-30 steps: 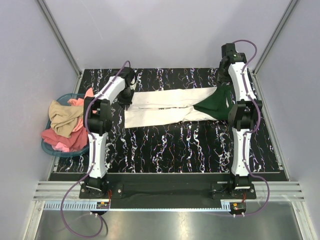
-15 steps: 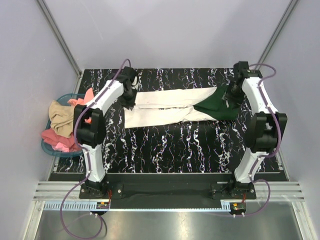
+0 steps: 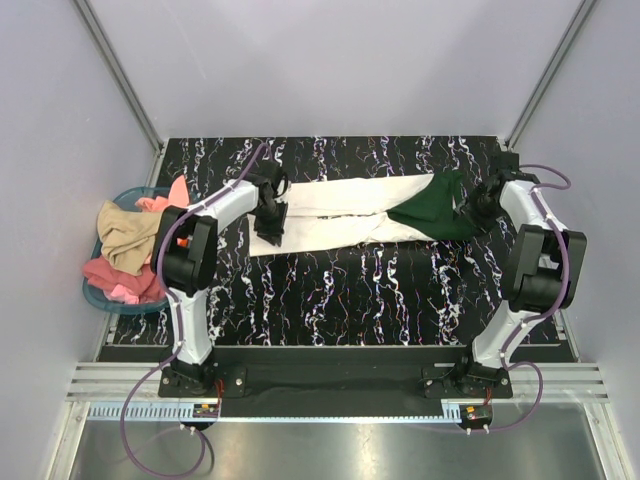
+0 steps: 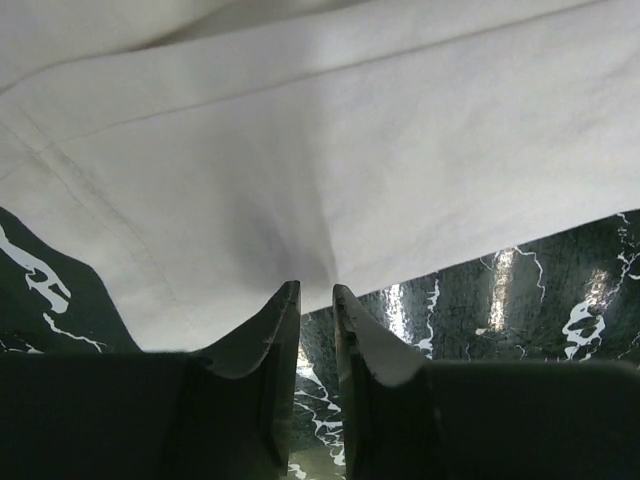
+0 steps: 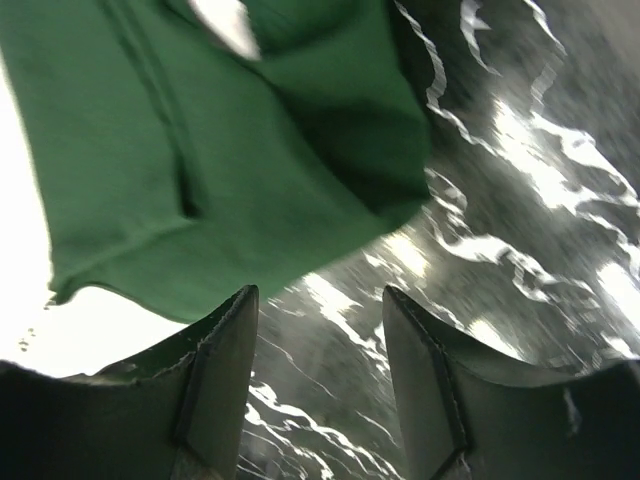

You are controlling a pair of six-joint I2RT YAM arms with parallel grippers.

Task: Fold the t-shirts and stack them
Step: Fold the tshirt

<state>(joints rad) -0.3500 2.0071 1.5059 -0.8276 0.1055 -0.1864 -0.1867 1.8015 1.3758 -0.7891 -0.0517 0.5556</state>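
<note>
top view: we look down from above and behind the arm bases, far out, whole table in frame.
left wrist: we sit right behind the jaws, facing past their tips, very close; cream shirt edge just ahead.
right wrist: same mount, close; green shirt ahead-left of jaws.
shared: both shirts and the marbled table also show from the top.

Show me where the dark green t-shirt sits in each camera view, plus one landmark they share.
Top external: the dark green t-shirt lies right of centre, overlapping the right end of the cream-white shirt.
Left wrist: not in it; only the cream-white shirt shows over the table.
Right wrist: it fills the upper left of the picture.
Shared landmark: the black, white-veined tabletop, visible in all three.
</note>
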